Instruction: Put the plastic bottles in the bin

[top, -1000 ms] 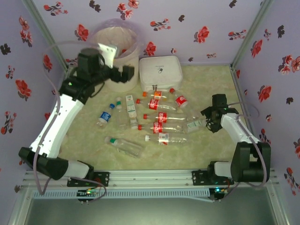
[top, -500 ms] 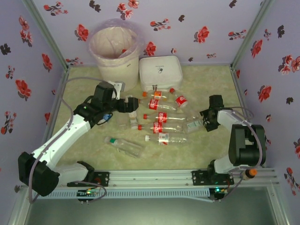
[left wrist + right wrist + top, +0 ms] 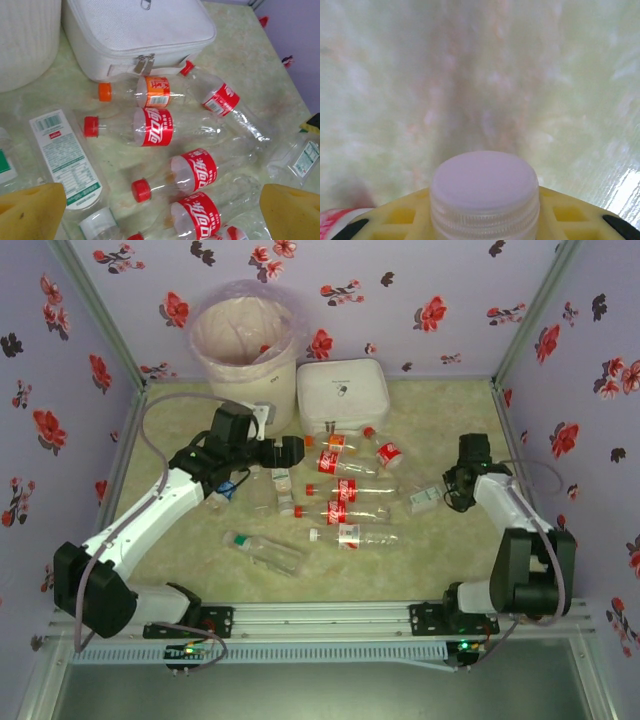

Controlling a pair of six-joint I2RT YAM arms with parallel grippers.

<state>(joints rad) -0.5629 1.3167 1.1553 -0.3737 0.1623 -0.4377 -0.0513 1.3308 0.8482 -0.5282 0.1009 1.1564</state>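
Several clear plastic bottles (image 3: 345,490) with red, orange, blue, green or white caps lie in a cluster mid-table. The bin (image 3: 250,380), a cream bucket with a pinkish bag, stands at the back left. My left gripper (image 3: 287,453) hovers open over the cluster's left side; its yellow fingers (image 3: 30,210) frame red-labelled bottles (image 3: 195,172). My right gripper (image 3: 448,490) is at the cluster's right end, shut on a white-capped bottle (image 3: 425,498). The white cap (image 3: 484,192) sits between its yellow pads (image 3: 395,217).
A flat white zipped case (image 3: 342,392) lies right of the bin, touching the top bottles (image 3: 150,92). The bin's wall (image 3: 25,40) is at the upper left in the left wrist view. Floral walls close in three sides. A lone bottle (image 3: 265,550) lies nearer the front.
My left arm came down from over the bin to the bottles, gripper still open. My right gripper closed on the white-capped bottle's neck and shifted it slightly right.
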